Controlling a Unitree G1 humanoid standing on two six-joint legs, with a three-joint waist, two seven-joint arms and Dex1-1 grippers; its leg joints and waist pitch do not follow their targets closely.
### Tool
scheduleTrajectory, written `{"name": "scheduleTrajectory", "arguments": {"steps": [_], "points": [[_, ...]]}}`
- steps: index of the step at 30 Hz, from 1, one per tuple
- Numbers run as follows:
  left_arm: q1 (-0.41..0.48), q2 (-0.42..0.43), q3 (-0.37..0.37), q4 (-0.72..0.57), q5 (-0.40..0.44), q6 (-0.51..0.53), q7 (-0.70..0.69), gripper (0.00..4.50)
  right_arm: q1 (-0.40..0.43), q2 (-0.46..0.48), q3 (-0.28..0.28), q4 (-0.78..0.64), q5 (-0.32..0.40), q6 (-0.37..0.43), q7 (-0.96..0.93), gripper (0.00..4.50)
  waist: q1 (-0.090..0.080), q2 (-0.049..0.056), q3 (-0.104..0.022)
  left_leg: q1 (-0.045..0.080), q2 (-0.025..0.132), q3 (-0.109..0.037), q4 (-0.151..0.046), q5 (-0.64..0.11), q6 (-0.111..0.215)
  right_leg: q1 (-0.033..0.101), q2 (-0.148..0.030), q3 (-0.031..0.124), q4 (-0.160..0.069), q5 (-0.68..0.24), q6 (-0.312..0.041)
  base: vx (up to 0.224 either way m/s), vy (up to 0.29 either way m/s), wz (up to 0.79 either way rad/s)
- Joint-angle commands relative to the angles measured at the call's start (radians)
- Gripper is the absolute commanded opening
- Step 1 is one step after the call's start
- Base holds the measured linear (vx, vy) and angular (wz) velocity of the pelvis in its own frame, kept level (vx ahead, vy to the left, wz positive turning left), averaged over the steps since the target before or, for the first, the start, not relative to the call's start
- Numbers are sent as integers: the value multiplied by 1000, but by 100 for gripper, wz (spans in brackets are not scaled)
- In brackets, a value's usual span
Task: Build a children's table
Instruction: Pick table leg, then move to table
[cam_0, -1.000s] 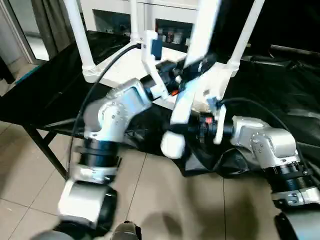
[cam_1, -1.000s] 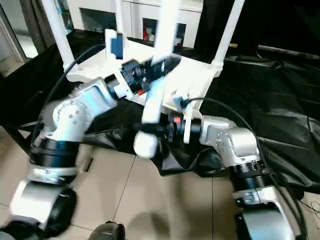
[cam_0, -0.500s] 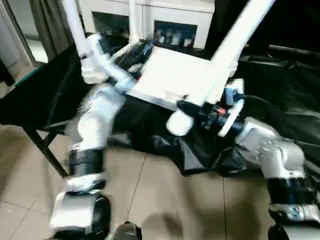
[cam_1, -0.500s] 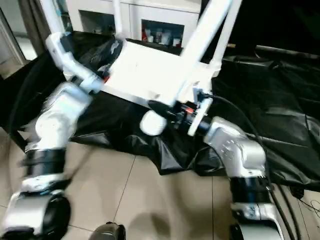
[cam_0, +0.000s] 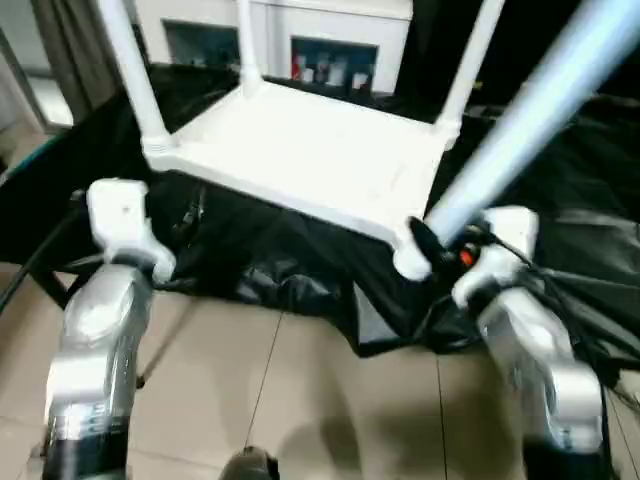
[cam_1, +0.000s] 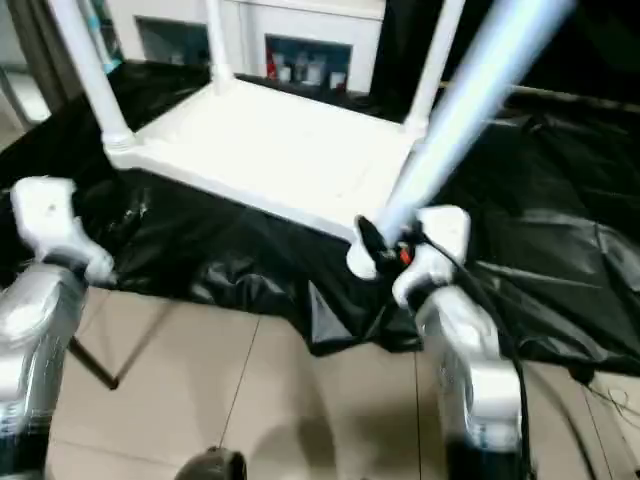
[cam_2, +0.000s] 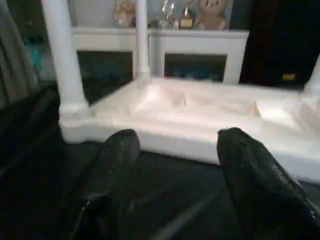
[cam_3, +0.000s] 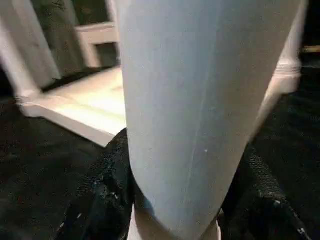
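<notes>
So the right gripper (cam_0: 425, 243) is clamping the fourth leg (cam_0: 520, 125) near its fat end, both black fingers (cam_3: 107, 192) wrapping around it, and that leg is now leaning up and away to the robot's right instead of crossing in front of the body like it was a second ago. Its thick end is sitting right at the near right corner of the tabletop (cam_0: 310, 160), which is lying upside down on the black sheet (cam_0: 560, 200) with three legs already standing up in their corners. The left gripper (cam_2: 175, 150) is hanging wide open with nothing in it, facing the near edge of the top; a second ago it was up on the leg too, so it's let go and pulled back to the left. Looks to me like we're down to one-handed seating of the last leg. Whether it's actually in the socket yet, can't tell.
</notes>
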Motion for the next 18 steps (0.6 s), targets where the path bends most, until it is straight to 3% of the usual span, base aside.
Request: {"name": "scheduleTrajectory", "arguments": {"steps": [1,2,3,5,6,7,8,9,10,11,12,13,14,15,16,17,18], "points": [[17,-3,-11,-23,14,-27,28,288,27,-13,17,-11,-53,-58,-27,188,-11,18,-60,55,46,-36,-86,-618,-109,-2,-58,34,-118,-549,-66,0,0,0],[36,-4,-15,-19,24,-53,42,288,56,-24,33,-5,-89,-97,-37,188,-13,14,-61,56,46,-39,-88,-623,-108,2,-57,31,-125,-566,-50,0,0,0],[60,-2,-23,-6,49,-94,46,288,95,-20,34,-18,-110,-128,-50,188,-16,21,-60,54,46,-42,-93,-631,-104,3,-54,29,-130,-550,-50,0,0,0],[82,-2,-33,3,63,-129,33,288,132,-10,28,-44,-110,-137,-54,188,-20,23,-57,56,47,-46,-96,-669,-103,3,-52,24,-132,-548,-52,0,0,0],[110,-11,-41,1,74,-158,18,288,173,9,17,-87,-93,-132,-53,188,-24,40,-55,57,45,-50,-98,-699,-106,4,-50,22,-130,-552,-58,0,0,0],[120,-14,-46,-1,76,-168,10,288,186,15,12,-100,-86,-129,-52,188,-29,33,-54,61,46,-49,-99,-721,-104,4,-49,21,-137,-574,-53,0,0,0],[139,-15,-52,3,82,-185,0,288,206,16,14,-112,-78,-114,-44,188,-39,32,-48,71,45,-55,-101,-777,-106,11,-50,10,-141,-642,-42,0,0,0],[147,-16,-53,5,86,-191,-2,288,213,15,15,-113,-75,-111,-38,188,-52,39,-38,80,46,-59,-109,-855,-113,26,-39,-15,-157,-723,-16,0,0,0],[155,-19,-54,9,86,-196,-7,288,215,13,13,-109,-69,-107,-30,188,-54,55,-32,94,50,-59,-121,-927,-122,28,-23,-38,-159,-731,-15,0,0,0],[160,-20,-53,6,85,-193,-2,288,212,14,10,-102,-58,-109,-31,188,-44,76,-23,8,75,-30,-223,-1081,-129,130,28,-73,16,-555,-47,-74,32,-13],[160,-22,-51,2,83,-187,6,288,204,14,3,-90,-45,-110,-32,188,58,61,-32,-86,51,79,-234,-1114,-122,190,51,-82,172,-380,-67,-95,-6,8],[160,-20,-53,-3,80,-185,14,288,196,10,4,-75,-36,-110,-35,188,58,61,-32,-86,51,79,-234,-1114,-122,190,51,-82,172,-380,-67,-95,-6,8],[159,-18,-57,-8,79,-184,20,288,189,6,7,-64,-31,-114,-34,188,-21,-56,-73,139,47,61,133,-560,-63,21,-101,75,-64,-1120,-18,104,-157,15],[159,-18,-57,-8,79,-184,20,288,189,6,7,-64,-31,-114,-34,188,22,3,-5,20,-34,-62,213,-212,74,92,-142,191,-188,-1307,-156,199,-145,5],[155,-13,-63,-12,93,-190,28,288,175,0,23,-50,-38,-130,-16,188,24,-2,24,-14,-36,-89,234,-194,67,118,-152,194,-186,-1306,-173,199,-145,5],[154,-12,-63,-13,96,-194,27,288,169,-1,31,-46,-42,-134,-6,188,48,1,-2,27,-29,-107,197,-271,38,151,-108,199,-143,-1149,-208,101,15,18],[153,-13,-61,-13,95,-199,27,288,161,1,36,-42,-37,-126,3,188,58,21,-10,98,-8,-94,95,-380,28,152,-58,161,-127,-905,-263,27,22,43]]}}
